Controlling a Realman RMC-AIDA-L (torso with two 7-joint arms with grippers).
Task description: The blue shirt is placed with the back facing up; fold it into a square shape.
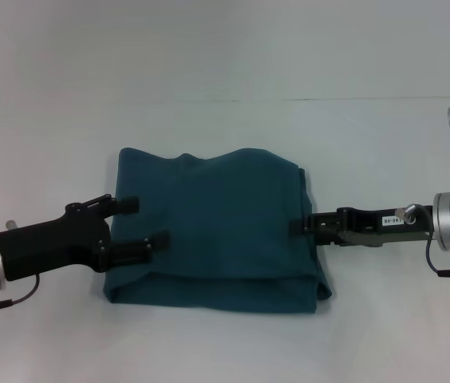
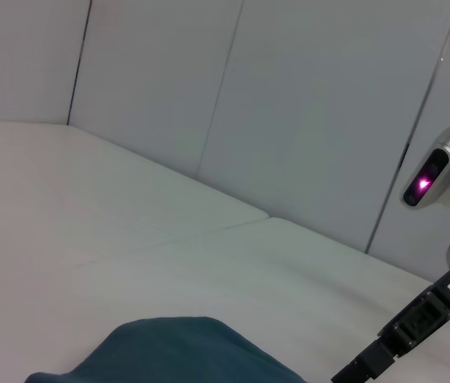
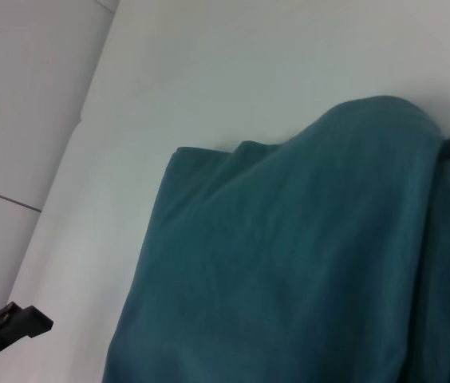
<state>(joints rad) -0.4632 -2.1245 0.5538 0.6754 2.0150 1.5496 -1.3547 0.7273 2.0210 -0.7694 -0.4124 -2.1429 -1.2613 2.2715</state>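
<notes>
- White tabletop [image 1: 225, 351] w/ pale panelled walls [image 2: 289, 120] behind; seam line runs across the far part of the surface.
- blue shirt [image 1: 217, 231] lies mid-table, folded into a roughly rectangular bundle, plain side up, layered edge along its near side; no lettering visible.
- left gripper [image 1: 144, 223] comes in from the shirt's left edge, fingers spread apart, both tips [image 1: 129, 205] over the cloth just inside that edge. One finger sits toward the far side, the other toward the near side; nothing pinched between them as far as head view shows.
- right gripper [image 1: 298, 227] at the shirt's opposite edge, tip touching or right at the fabric; can't tell if its fingers are apart or together.
- Shirt sits between the two grippers, which face each other across it.
- Left wrist view: a shirt corner just below the cam, right arm [image 2: 416, 319] beyond.
- Right wrist view: shirt fills most of the frame, close beneath the gripper, w/ a dark bit of left gripper at a corner.
</notes>
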